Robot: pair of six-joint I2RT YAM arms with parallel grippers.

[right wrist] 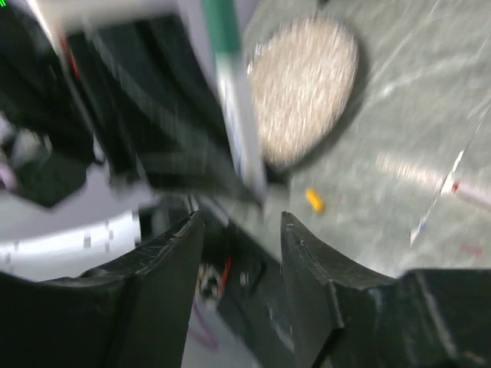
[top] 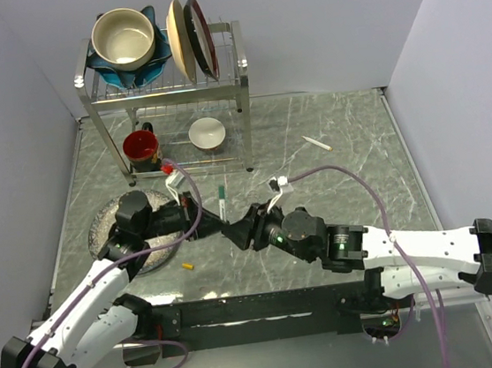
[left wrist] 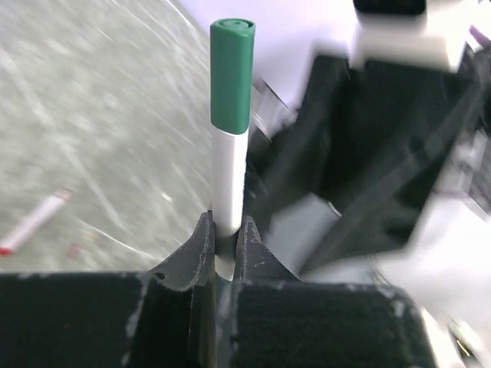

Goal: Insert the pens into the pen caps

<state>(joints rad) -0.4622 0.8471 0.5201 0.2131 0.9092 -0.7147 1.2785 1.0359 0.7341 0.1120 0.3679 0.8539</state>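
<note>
A white-barrelled pen [left wrist: 229, 180] with the green cap [left wrist: 232, 77] on its tip stands upright in my left gripper [left wrist: 227, 228], whose jaws are shut on the lower barrel. From above, this pen [top: 223, 206] sits between the two arms at the table's middle. My right gripper [right wrist: 242, 222] is open and empty, with the blurred capped pen [right wrist: 238, 115] just beyond its fingertips. In the top view, the right gripper [top: 236, 230] sits close beside the left one [top: 211, 222]. A yellow-orange cap [top: 186, 266] lies loose on the table. Another white pen [top: 317, 143] lies at the far right.
A metal dish rack [top: 164, 87] stands at the back with bowls and plates on top. A red mug [top: 141, 148] and a white bowl [top: 206, 132] sit beneath it. A speckled plate [top: 100, 232] lies under the left arm.
</note>
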